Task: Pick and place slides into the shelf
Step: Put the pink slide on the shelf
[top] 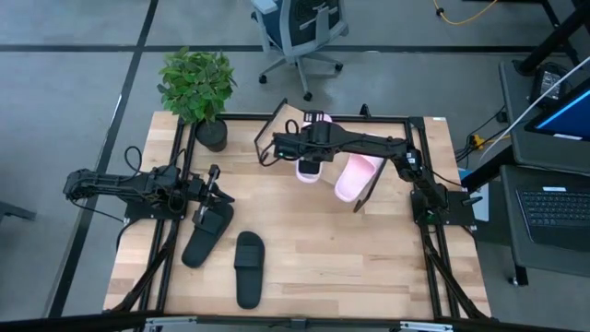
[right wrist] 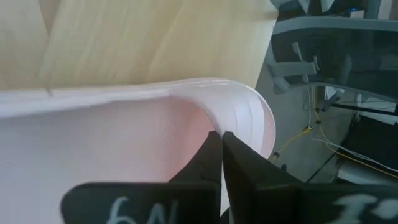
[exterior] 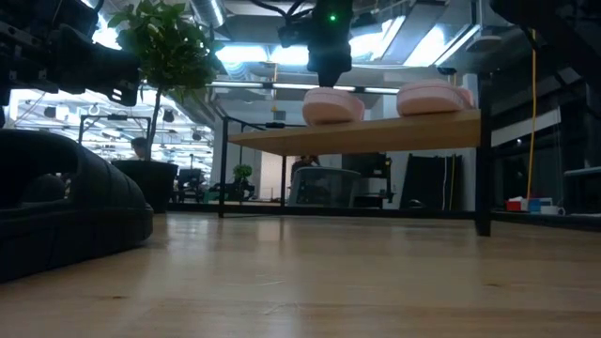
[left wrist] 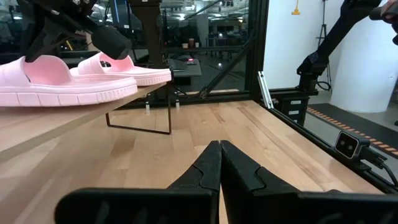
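Two pale pink slides lie side by side on the slanted light-wood shelf [exterior: 376, 133]: one [top: 312, 166] under my right gripper, the other [top: 355, 175] nearer the table's right edge. My right gripper [top: 310, 150] is shut and stands over the first pink slide [exterior: 333, 105]. Two black slides lie sole-down on the tabletop, one [top: 205, 235] just in front of my left gripper [top: 214, 187] and one [top: 249, 267] nearer the front edge. My left gripper [left wrist: 219, 149] is shut, hovers well above the table and touches nothing. My right gripper comes from above, pointing down, and its shut fingertips [right wrist: 221, 138] meet the top of the pink slide's strap [right wrist: 242, 106]. No pink shows between the fingers, so I cannot tell whether any of the strap is pinched. The slide rests sole-down on the shelf board.
A potted plant [top: 198, 88] stands at the table's far left corner. Black frame rails [top: 171, 249] run along both sides of the table. The shelf's thin black legs [left wrist: 169, 115] stand on the wood. Bare tabletop [top: 350, 258] lies between the shelf and the front edge.
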